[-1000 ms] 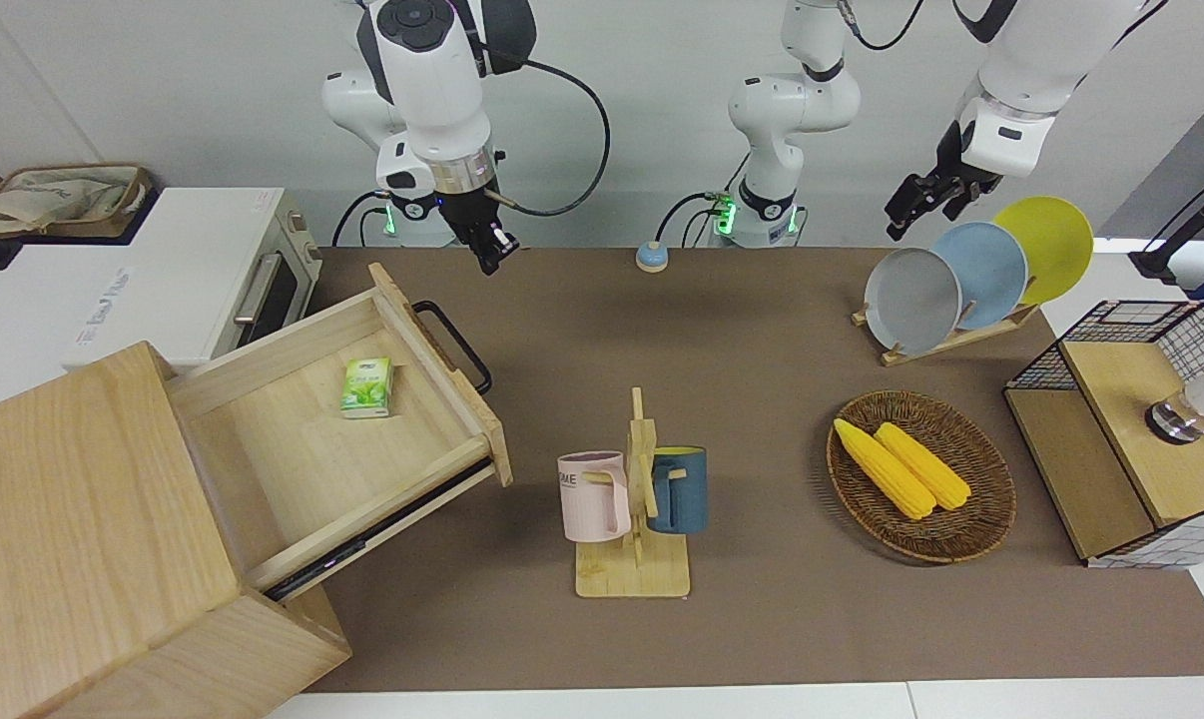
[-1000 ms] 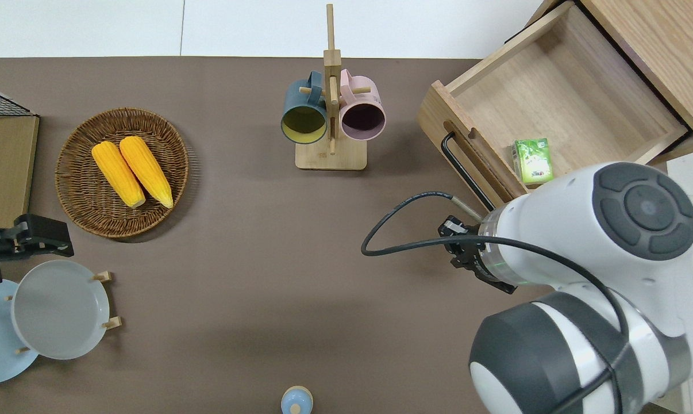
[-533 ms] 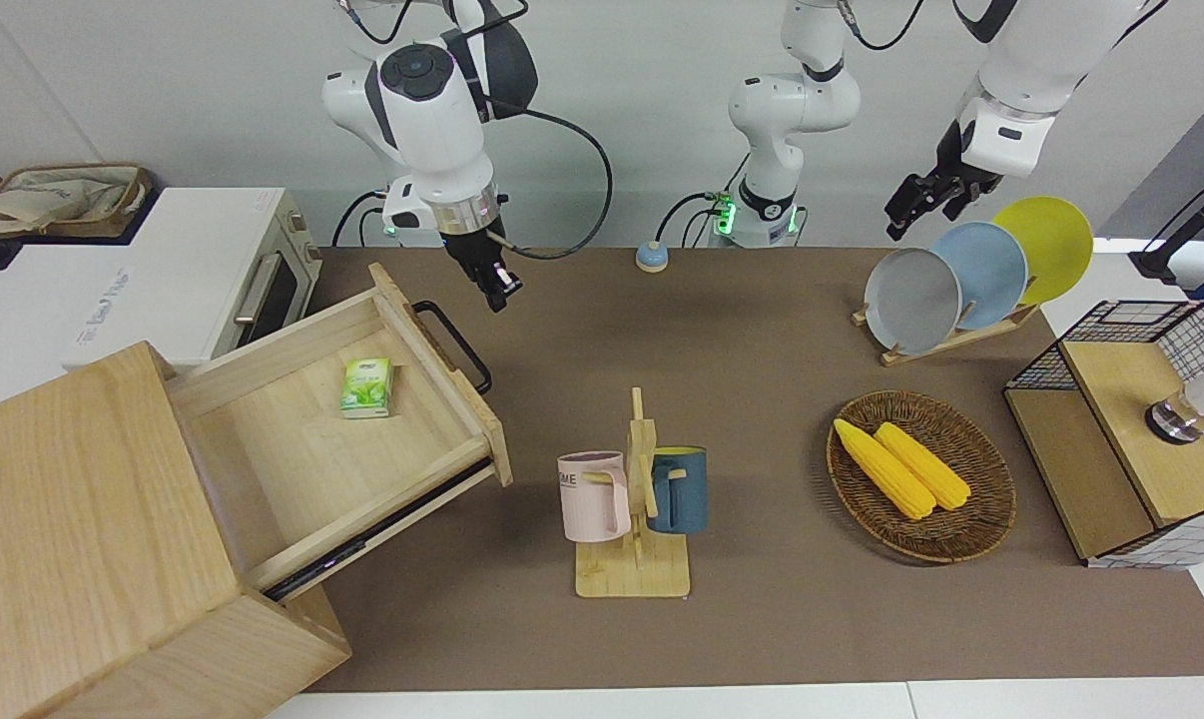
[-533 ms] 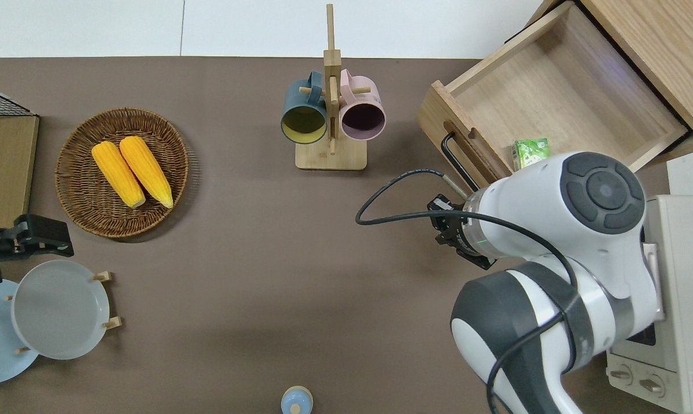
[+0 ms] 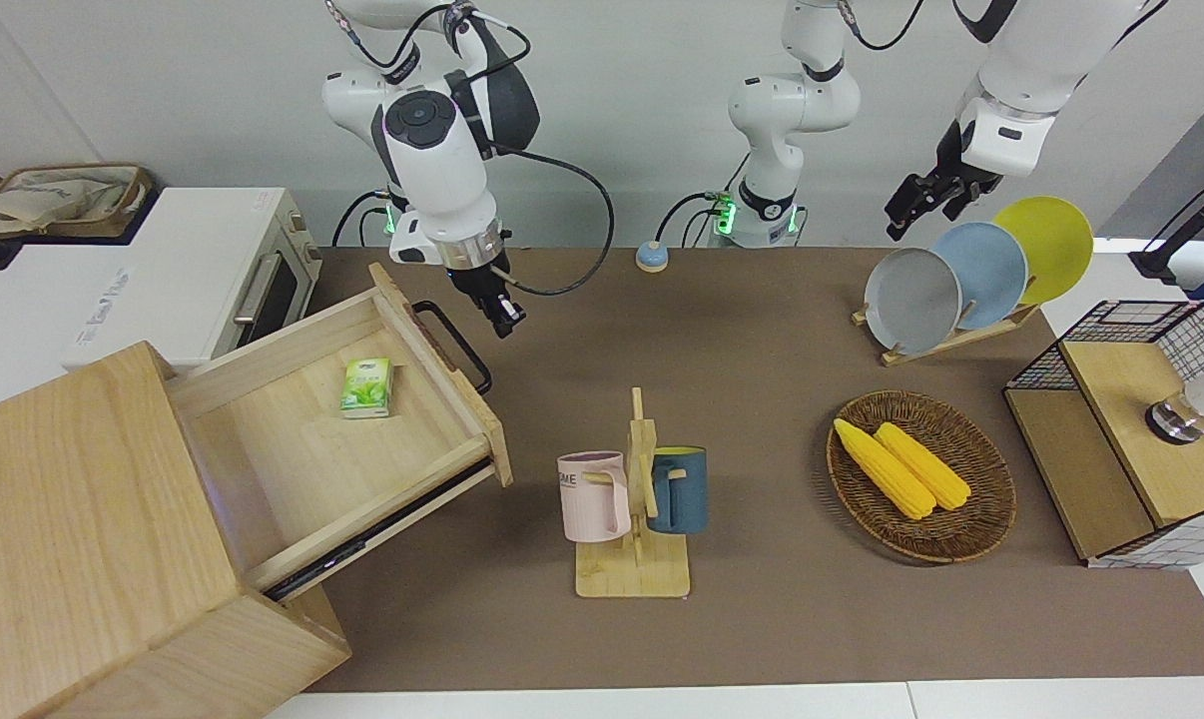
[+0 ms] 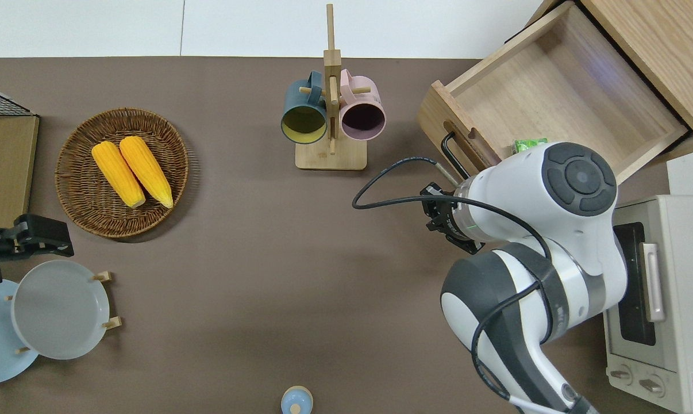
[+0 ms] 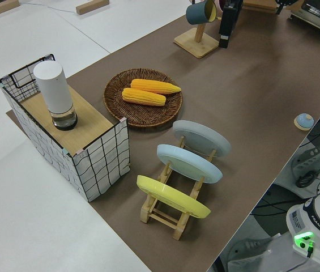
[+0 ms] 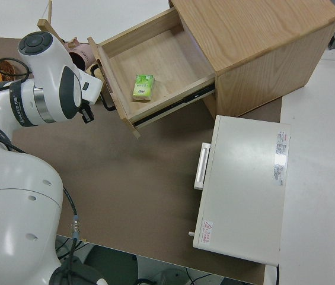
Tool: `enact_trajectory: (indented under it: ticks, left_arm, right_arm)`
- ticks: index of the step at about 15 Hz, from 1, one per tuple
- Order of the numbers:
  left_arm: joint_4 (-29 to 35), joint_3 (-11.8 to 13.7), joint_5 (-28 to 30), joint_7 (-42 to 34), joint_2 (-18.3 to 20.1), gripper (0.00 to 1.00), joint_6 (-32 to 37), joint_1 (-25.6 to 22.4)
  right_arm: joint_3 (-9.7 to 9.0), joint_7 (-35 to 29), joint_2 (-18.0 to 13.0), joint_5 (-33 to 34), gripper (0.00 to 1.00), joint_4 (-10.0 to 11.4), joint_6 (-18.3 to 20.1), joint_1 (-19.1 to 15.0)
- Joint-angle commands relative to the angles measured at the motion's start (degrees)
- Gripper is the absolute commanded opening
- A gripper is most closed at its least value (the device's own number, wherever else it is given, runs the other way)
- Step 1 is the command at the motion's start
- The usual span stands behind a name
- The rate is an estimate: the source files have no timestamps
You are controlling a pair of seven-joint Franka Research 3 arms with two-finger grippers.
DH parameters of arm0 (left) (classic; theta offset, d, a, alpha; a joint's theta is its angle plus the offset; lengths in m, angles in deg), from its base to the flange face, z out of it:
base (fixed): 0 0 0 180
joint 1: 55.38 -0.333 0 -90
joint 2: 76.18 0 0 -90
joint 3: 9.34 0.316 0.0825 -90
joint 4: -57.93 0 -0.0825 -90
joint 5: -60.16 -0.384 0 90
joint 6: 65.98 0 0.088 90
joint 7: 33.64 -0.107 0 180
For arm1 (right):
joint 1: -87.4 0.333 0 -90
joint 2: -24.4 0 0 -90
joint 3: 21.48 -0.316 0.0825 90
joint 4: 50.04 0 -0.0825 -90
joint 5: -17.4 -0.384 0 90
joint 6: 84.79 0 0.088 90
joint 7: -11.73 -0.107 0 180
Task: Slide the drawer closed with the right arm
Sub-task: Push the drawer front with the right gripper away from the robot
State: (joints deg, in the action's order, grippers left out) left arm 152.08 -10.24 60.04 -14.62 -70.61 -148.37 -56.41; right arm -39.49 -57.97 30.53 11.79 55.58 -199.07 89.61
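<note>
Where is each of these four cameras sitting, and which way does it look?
Front: across the table, facing both arms; open drawer, right gripper.
Overhead: straight down; right arm over the drawer's handle end.
Left side: at the left arm's end, along the table; plate rack.
Right side: above the right arm; drawer, toaster oven.
All but the left side show the drawer.

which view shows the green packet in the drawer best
The front view: the green packet lies unobstructed on the floor of the open drawer. The right side view also shows it whole, though at an angle. In the overhead view the right arm covers most of it. The left side view does not show it.
</note>
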Motion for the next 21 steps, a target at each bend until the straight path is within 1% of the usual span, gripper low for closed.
enact_trajectory:
  ticks: [1,6,8,10,14,17,19,21]
  left_arm:
    - [0.0,0.3,0.2,-0.6,0.5,0.99,0.1,0.2]
    - [0.0,0.3,0.2,-0.6,0.5,0.99,0.1,0.2]
    - [0.0,0.3,0.2,-0.6,0.5,0.99,0.1,0.2]
    - [0.0,0.3,0.2,-0.6,0.5,0.99,0.1,0.2]
    - [0.0,0.3,0.2,-0.6,0.5,0.99,0.1,0.2]
    - [0.0,0.3,0.2,-0.6,0.6,0.99,0.1,0.2]
    - [0.0,0.3,0.2,-0.6,0.5,0.99,0.1,0.2]
    - [0.0,0.3,0.2,-0.6,0.5,0.99,0.1,0.2]
  right_arm:
    - [0.17,-1.1,0.7,1.0,0.0,-0.3,-1.6,-0.7]
    - [0.43,-1.3,1.7,3.0,0.0,-1.0,-2.5,-1.2]
    - [0.52,-1.2,1.8,3.8,0.0,-1.1,-3.6,-1.3]
    - [1.31,-0.7,1.9,4.8,0.0,-1.2,-4.1,-1.3]
    - [1.49,-0.1,2.7,6.3,0.0,-1.5,-4.2,-1.7]
    - [2.19,0.0,3.2,7.2,0.0,-2.0,-4.3,-2.0]
    - [3.24,0.8,3.4,8.1,0.0,-2.2,-5.0,-2.3]
    - [3.86,1.7,3.5,8.2,0.0,-2.3,-5.3,-2.4]
